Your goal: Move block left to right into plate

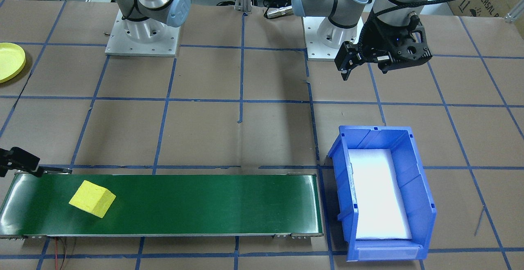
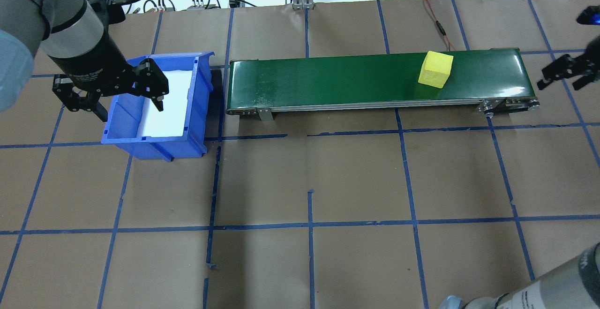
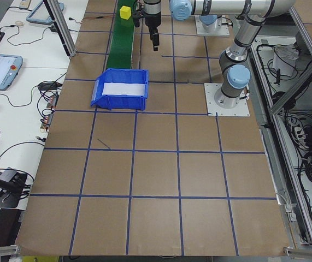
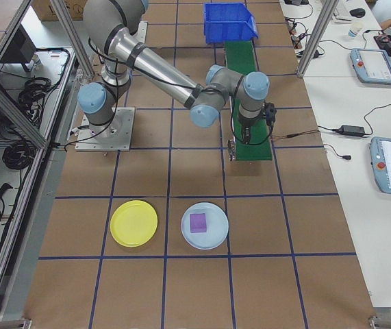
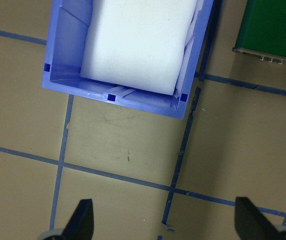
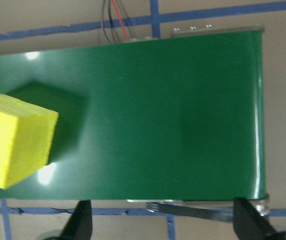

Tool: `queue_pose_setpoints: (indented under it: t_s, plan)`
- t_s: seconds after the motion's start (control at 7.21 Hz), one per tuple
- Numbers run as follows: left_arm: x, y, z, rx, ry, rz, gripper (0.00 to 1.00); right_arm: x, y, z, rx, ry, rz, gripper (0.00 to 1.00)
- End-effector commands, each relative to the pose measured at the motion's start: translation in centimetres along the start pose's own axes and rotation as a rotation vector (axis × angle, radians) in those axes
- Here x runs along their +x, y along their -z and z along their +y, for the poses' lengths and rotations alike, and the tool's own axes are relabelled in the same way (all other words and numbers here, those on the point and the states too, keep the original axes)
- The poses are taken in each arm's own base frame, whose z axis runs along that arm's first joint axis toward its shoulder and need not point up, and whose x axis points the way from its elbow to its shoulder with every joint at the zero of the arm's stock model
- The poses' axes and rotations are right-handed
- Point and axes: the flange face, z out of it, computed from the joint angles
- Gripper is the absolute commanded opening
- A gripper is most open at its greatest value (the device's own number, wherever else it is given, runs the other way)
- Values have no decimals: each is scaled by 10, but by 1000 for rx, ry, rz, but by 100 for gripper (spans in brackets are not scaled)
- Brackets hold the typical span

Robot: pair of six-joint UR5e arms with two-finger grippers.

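A yellow foam block lies on the green conveyor belt near its right end. In the right wrist view the block sits at the left edge. My right gripper hovers open over the belt's end, apart from the block. The yellow plate rests on the table far off to my right. My left gripper hangs open and empty at the near end of the blue bin.
The blue bin holds a white foam pad and stands at the belt's left end. A pale blue plate with a purple block lies beside the yellow plate. Red and black wires run behind the belt.
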Motion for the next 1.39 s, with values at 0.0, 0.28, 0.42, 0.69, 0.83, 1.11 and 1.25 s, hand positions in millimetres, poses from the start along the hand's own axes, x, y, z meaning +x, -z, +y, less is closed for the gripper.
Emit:
queue_pose_setpoints:
  t_s: [0.0,0.28,0.42,0.69,0.83,1.11,1.25]
  plan:
    - [5,-3,-3,15,-190,4,100,-49,-13,-20,16,-66,-51,100]
    - [4,-4,-4,12,-196,5,100,-68,-26,-28,20,-73,-56,100]
    - [4,-4,-4,12,-197,4,100,-68,-47,-34,17,-80,-89,100]
    - [4,-5,-3,9,-202,5,100,-63,-71,-36,3,-82,-94,100]
    - [4,-4,-3,10,-205,4,100,-60,-87,-27,-30,-87,-87,100]
    - [2,-4,-5,10,-199,5,100,-55,-87,-25,-42,-73,-32,60]
    - [2,-4,-5,12,-199,5,100,-54,-80,-24,-37,-54,-9,43]
